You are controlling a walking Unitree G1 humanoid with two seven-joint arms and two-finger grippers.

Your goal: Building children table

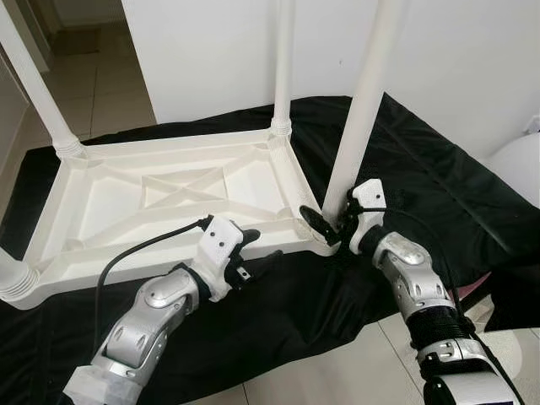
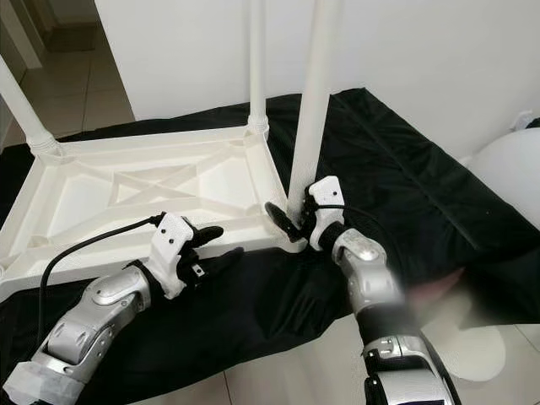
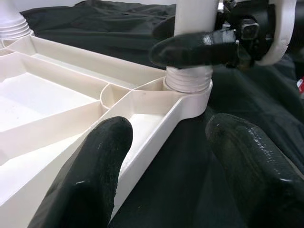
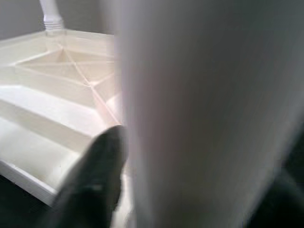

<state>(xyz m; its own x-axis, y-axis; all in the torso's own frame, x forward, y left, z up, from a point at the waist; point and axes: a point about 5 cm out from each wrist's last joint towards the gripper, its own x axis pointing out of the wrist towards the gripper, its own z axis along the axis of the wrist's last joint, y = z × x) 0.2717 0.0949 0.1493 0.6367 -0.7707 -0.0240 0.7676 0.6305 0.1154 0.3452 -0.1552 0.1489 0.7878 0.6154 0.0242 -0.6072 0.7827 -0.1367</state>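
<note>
We are at the leg-fitting step: the white plastic table top [image 1: 169, 202] lies upside down on a black cloth [image 1: 439, 194], its ribbed underside facing up, and our right gripper [image 1: 333, 221] is clamped around the base of the near-right leg [image 1: 367, 101], just above the threaded collar where it enters the corner socket [image 3: 190, 88]. Our left gripper [image 1: 253, 261] hovers with its fingers [image 3: 90, 175] spread apart, just beside the near rim of the table top and close to that same corner, holding nothing. Three other legs stand at the remaining corners: the far-right leg [image 1: 284, 59], the far-left leg [image 1: 38, 89], and the near-left leg [image 1: 13, 274]. The right wrist view is too blurred to judge how deep the leg sits, but we think it is nearly seated. The next move likely calls for turning or pressing the leg home while the left gripper braces the rim so the table top does not slide on the cloth. The cloth covers a raised work table above a pale tiled floor [image 1: 101, 93], with a white wall [image 1: 211, 51] close behind.
</note>
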